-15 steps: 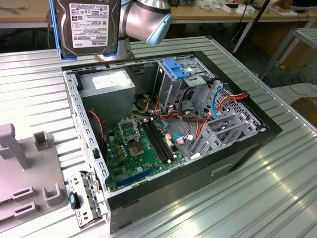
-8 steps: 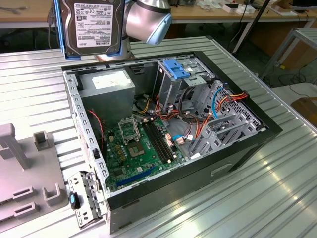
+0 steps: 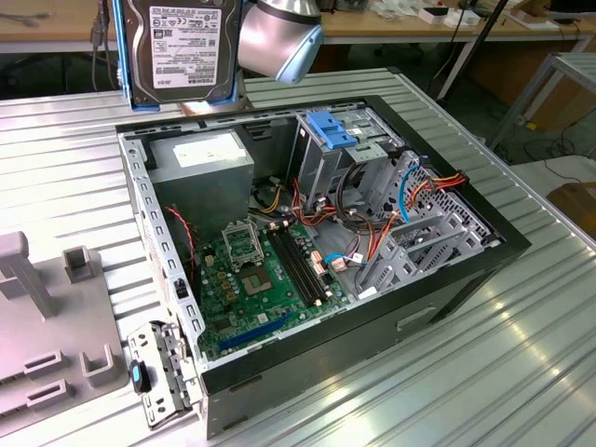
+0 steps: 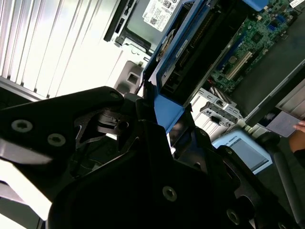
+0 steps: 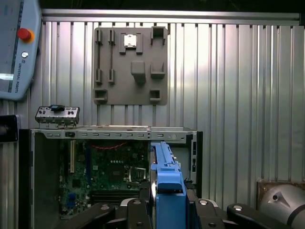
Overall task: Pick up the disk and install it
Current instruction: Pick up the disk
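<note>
Disk (image 3: 182, 47) held in the air over the open computer case (image 3: 447, 279).
The gripper (image 5: 167, 199) is clamped on the disk's blue edge in the first wrist view. In the exterior view the disk hangs upright, label towards the camera, at eleven o'clock from the case's middle, above the power supply (image 3: 200, 160). The blue bracket (image 3: 333, 126) sits at one o'clock.

The exterior view looks down at a slant, fairly near, into the open computer case (image 3: 372, 346) on the ribbed table (image 3: 521, 372). The first wrist view faces straight down from high above, past the gripper (image 5: 167, 210) and the edge-on disk (image 5: 167, 174). The second wrist view peers obliquely, close along the gripper's dark body. All three views share the motherboard (image 3: 247, 279). The exterior and first wrist views also share the grey fixture plate (image 5: 131, 90).
</note>
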Controlling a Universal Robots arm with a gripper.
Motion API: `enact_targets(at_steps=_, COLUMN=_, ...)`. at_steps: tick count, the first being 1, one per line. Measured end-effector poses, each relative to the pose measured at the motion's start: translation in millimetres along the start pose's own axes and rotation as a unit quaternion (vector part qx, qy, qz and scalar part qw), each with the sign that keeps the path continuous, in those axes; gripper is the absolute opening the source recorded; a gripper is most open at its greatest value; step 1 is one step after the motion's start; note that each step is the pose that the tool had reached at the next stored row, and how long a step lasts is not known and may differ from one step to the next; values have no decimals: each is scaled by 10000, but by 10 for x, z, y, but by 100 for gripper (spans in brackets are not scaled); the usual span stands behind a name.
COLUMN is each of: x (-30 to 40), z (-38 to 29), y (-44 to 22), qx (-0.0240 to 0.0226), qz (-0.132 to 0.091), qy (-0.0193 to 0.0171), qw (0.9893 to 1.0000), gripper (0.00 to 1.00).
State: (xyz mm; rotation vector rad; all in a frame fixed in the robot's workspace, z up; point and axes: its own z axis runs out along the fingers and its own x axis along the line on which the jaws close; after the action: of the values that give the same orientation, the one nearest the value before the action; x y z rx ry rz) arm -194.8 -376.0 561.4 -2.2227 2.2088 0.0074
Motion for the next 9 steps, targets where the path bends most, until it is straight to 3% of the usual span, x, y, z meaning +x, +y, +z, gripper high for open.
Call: enact_targets(at_steps=9, x=1, z=0, y=-107, qx=0, qz=0, qy=0, qw=10000, gripper=37)
